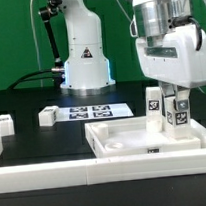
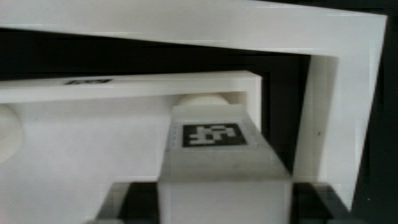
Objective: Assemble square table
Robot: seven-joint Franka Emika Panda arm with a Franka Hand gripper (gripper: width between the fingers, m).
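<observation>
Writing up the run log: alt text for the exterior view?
The gripper holds a white tagged leg upright over the square table top at the exterior view's right. A second leg stands beside it; two loose legs sit on the black table at the view's left.

Marker board [image 1: 102,112] lies behind white rail [image 1: 57,176], seemingly apart.

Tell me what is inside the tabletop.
One leg, held by the gripper, reaches into the tabletop toward the exterior view's right, beside a small nub. The leg covers its own foot, so seating cannot be seen.
</observation>
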